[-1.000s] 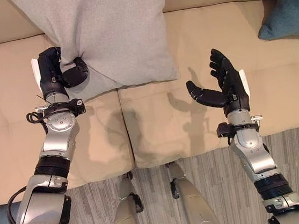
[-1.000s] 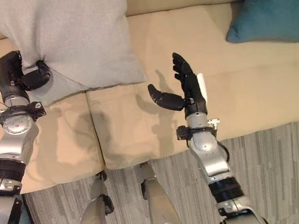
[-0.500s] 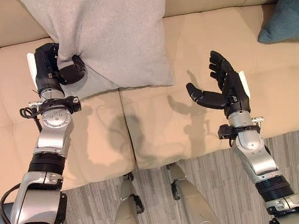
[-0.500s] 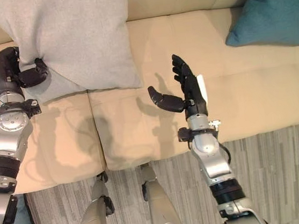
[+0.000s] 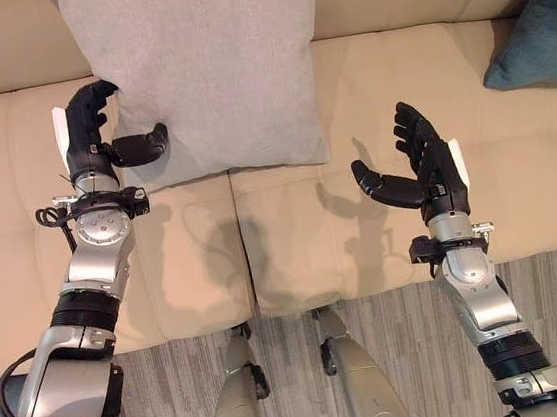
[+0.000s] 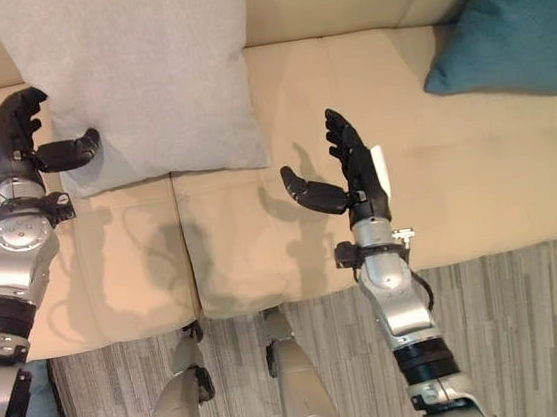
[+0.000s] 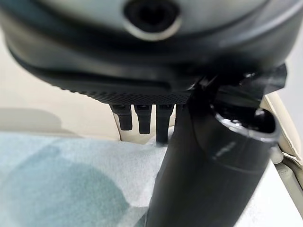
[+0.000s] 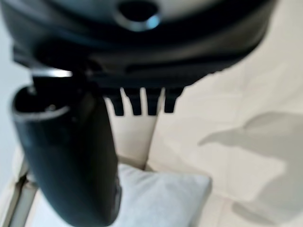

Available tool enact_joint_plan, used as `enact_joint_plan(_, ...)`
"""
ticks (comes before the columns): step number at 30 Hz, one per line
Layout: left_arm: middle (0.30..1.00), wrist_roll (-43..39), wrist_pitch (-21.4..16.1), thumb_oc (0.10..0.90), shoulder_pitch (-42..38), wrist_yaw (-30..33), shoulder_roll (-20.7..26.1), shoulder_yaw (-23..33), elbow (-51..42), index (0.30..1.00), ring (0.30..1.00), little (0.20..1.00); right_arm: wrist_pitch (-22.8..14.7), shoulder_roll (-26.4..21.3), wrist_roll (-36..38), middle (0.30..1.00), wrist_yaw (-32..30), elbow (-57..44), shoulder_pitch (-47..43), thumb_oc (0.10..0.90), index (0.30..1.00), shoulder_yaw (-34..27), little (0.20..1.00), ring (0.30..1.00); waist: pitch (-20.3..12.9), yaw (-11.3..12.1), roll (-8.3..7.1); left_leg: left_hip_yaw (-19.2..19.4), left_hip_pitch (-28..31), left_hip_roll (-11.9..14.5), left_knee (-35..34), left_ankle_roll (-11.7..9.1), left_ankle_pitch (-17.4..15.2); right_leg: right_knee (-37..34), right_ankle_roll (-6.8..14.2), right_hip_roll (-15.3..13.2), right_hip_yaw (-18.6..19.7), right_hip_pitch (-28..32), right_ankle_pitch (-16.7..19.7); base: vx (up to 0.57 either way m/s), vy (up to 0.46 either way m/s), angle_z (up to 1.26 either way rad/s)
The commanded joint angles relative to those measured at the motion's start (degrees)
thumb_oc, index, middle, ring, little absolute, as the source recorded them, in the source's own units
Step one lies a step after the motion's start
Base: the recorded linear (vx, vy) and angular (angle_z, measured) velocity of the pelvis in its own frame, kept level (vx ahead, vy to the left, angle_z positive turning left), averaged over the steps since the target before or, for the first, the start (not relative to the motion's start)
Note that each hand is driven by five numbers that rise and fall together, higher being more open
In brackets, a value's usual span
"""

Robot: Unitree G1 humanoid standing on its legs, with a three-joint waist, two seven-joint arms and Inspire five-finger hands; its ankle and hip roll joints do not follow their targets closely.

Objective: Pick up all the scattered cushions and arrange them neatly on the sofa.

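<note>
Left eye view — left hand (image 5: 88,129) spread beside grey cushion (image 5: 197,67), right hand (image 5: 425,167) splayed.

left robot hand (image 5: 89,134): fingers straight, thumb spread | right robot hand (image 5: 433,166): fingers spread, raised

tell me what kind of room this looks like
Probably a living room or lounge: a beige cushioned sofa holding a large grey fabric cushion and a teal cushion, with grey striped carpet in front.
</note>
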Motion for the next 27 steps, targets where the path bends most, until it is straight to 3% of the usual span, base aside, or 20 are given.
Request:
enact_joint_plan(1,0.9,4.6,-6.5,0.8,4.5,0.5,-0.3,4.9,-8.6,0.9,0.9,0.9,-4.9,-0.6,-1.5,0.9,0.3,-4.3,3.6,0.8,0.9,-4.2,0.9,0.9,-9.5,0.8,1.2,0.2,4.9,0.8,0.1,-2.3,-8.2,4.0,3.8,-1.4,-1.6,1.9,-5.8,0.0,0.0,0.0)
enact_joint_plan(13,0.9,10.5,-6.9,0.8,31.9,-3.2,-5.8,11.3,-19.3,0.9,0.9,0.9,-2.0,-2.4,-2.9,0.9,5.1,-1.9,13.7,0.8,0.9,-5.5,0.9,0.9,-13.3,3.4,0.58,-0.8,13.3,0.9,0.1,-2.3,-9.0,2.6,3.8,-1.5,-4.7,12.5,-6.8,0.03,-0.009,0.06)
enact_joint_plan(16,0.9,10.3,-6.4,0.8,40.9,-6.1,-8.5,12.4,-16.7,0.9,0.9,0.9,-0.4,-2.5,-5.2,0.9,7.2,2.4,17.8,0.8,0.9,-5.0,0.9,0.9,-14.7,4.4,0.95,-1.2,16.8,0.6,0.1,-2.0,-9.6,1.6,3.9,-1.2,-5.7,16.7,-7.3,0.01,0.003,0.01)
enact_joint_plan(22,0.9,13.5,-4.1,0.8,47.8,-9.3,-10.6,11.2,-7.7,0.9,0.9,0.9,1.4,-3.4,-10.5,0.9,8.1,12.3,19.9,0.8,0.9,-2.0,0.9,0.9,-16.3,5.6,0.95,-1.3,21.3,0.6,0.1,-2.1,-10.3,-0.2,3.8,-0.8,-6.4,21.8,-7.6,0.0,-0.002,0.01)
enact_joint_plan(27,0.9,18.7,-1.3,0.8,51.3,-11.4,-15.1,8.4,11.7,0.9,0.9,0.9,2.8,-2.4,-15.1,0.9,6.4,28.0,20.7,0.8,0.9,0.1,0.9,0.9,-17.5,6.4,0.58,-0.9,25.9,0.7,0.1,-2.1,-11.2,-1.8,3.7,-0.2,-6.5,27.2,-8.7,-0.01,-0.019,0.02)
